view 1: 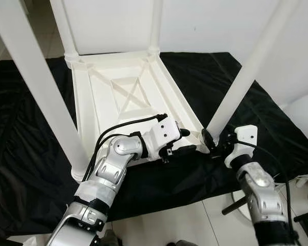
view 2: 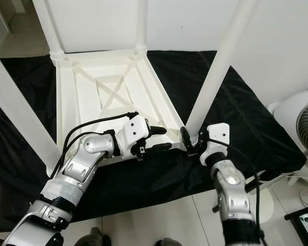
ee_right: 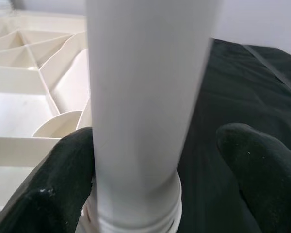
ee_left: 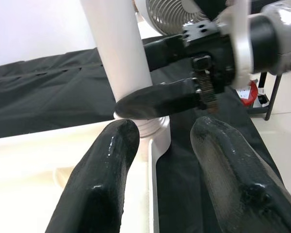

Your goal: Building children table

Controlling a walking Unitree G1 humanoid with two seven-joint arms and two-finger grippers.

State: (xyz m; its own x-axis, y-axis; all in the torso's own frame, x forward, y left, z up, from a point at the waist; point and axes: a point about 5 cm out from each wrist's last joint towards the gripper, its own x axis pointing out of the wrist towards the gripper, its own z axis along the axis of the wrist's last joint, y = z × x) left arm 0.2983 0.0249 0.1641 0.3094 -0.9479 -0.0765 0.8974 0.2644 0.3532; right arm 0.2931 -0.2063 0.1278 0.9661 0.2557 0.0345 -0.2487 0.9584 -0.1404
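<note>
Where leg (view 1: 241, 82) meets tabletop (view 1: 118, 92), both hands.

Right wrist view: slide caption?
Right gripper fingers open around the white table leg at its base, above the upturned tabletop.

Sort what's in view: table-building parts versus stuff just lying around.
Part of the job:
- upside-down white plastic tabletop
- white cylindrical leg at its near right corner
- right gripper around that leg's base
- left gripper beside it

Lying about:
- black table sheet
- white round fan
</note>
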